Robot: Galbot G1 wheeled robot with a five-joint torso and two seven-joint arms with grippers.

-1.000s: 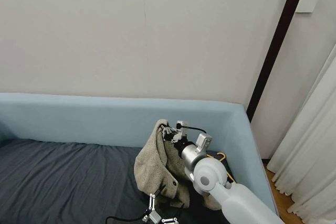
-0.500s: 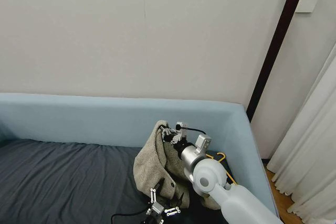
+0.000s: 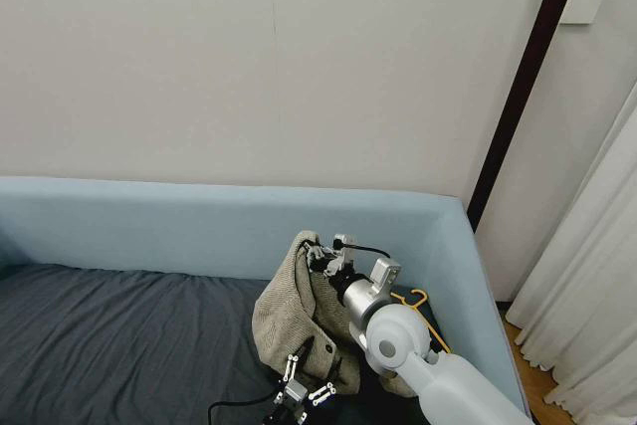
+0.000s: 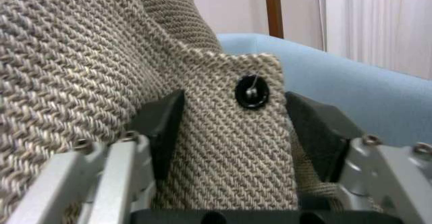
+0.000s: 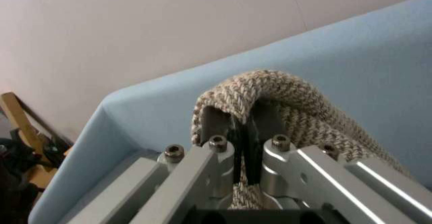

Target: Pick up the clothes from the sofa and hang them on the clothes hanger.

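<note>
- A pale blue sofa (image 3: 149,221) with a dark grey seat cushion (image 3: 109,335) stands against a plain light wall (image 3: 249,57).
- A beige woven jacket (image 3: 289,320) is at the right end of the seat, near the sofa's right arm. Its top is lifted to about the height of the sofa's back edge, and the rest hangs in folds down to the cushion.
- The right end effector (image 3: 317,252) is at the top of the jacket. Its fingers are pressed together on a fold of the cloth, which curves over their tips.
- The left end effector (image 3: 304,388) is low down at the jacket's front lower edge. Its fingers (image 4: 165,125) are spread, one on each side of a flap that carries a black button (image 4: 252,91).
- A yellow hanger (image 3: 416,299) lies just behind the right arm, between the jacket and the sofa's right armrest; only its hook and part of one side can be seen.
- The seat to the left of the jacket is bare cushion.
- Past the sofa's right edge are a dark door frame (image 3: 518,87) and a white curtain (image 3: 587,325).
</note>
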